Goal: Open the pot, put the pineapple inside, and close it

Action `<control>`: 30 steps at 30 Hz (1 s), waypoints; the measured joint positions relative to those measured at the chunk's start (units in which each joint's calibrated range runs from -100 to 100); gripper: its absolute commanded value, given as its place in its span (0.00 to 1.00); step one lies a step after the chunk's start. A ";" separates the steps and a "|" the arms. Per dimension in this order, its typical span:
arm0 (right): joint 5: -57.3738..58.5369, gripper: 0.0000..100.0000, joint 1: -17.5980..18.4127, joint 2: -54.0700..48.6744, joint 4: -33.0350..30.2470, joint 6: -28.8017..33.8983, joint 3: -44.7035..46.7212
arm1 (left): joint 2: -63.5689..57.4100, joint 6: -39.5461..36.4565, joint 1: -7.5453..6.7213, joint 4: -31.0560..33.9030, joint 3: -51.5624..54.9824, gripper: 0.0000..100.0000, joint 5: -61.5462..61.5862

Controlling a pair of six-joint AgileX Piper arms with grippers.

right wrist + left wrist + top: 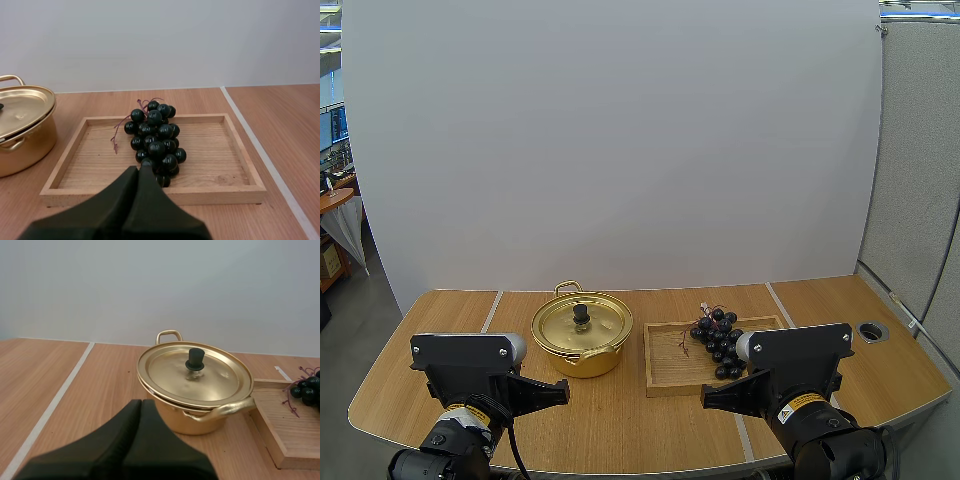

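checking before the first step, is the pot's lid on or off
On. The lid sits flat on the rim of the pot, black knob up.

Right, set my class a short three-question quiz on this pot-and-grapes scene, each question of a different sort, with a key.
1. True or false: the lid sits on the pot.
2. Where do the grapes lie? A inside the pot; B on the wooden tray; C on top of the lid.
3. Fill in: the left gripper and the right gripper both have their fingers ___, holding nothing.
Key: 1 true; 2 B; 3 shut.
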 measured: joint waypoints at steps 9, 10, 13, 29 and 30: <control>0.00 0.00 -0.06 0.00 0.00 0.00 0.00 | 0.00 -0.10 0.00 0.00 0.00 0.00 0.00; 0.00 0.00 -0.06 0.00 0.00 0.00 0.00 | 0.00 -0.10 0.00 0.00 0.00 0.00 0.00; 0.00 0.00 -0.06 0.00 0.00 0.00 0.00 | 0.00 -0.10 0.00 0.00 0.00 0.00 0.00; 0.34 0.00 0.02 0.00 0.00 0.00 0.00 | 0.00 0.00 0.00 0.00 0.00 0.00 0.00; 0.34 0.00 0.02 0.00 0.00 0.00 0.00 | 0.00 0.00 0.00 0.00 0.00 0.00 0.00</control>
